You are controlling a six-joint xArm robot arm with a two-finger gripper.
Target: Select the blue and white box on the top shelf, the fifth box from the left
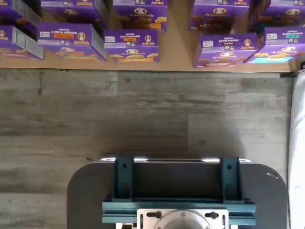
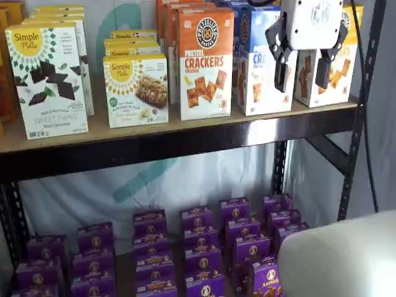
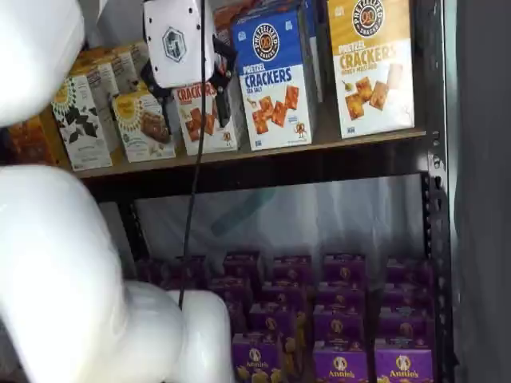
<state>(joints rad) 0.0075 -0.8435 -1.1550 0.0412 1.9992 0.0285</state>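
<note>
The blue and white box (image 2: 255, 65) stands on the top shelf (image 2: 185, 143) between an orange-topped cracker box (image 2: 206, 62) and a yellow-topped cracker box (image 2: 339, 71). It shows in both shelf views, and in one its blue "CRACKERS" lettering is clear (image 3: 275, 80). My gripper (image 2: 303, 73) hangs in front of the shelf, open and empty, with a plain gap between its two black fingers. In a shelf view it overlaps the right edge of the blue and white box and the yellow-topped box. In a shelf view the gripper (image 3: 190, 100) shows left of that box, in front of the orange-topped one. The shelf board (image 3: 263, 152) runs under the boxes.
Simple Mills boxes (image 2: 46, 77) stand at the shelf's left. Small purple boxes (image 2: 198, 247) fill the lower level and show in the wrist view (image 1: 131, 45) above a grey wood floor. A black upright (image 2: 365, 93) stands at the right. The white arm (image 3: 72, 263) fills the near left.
</note>
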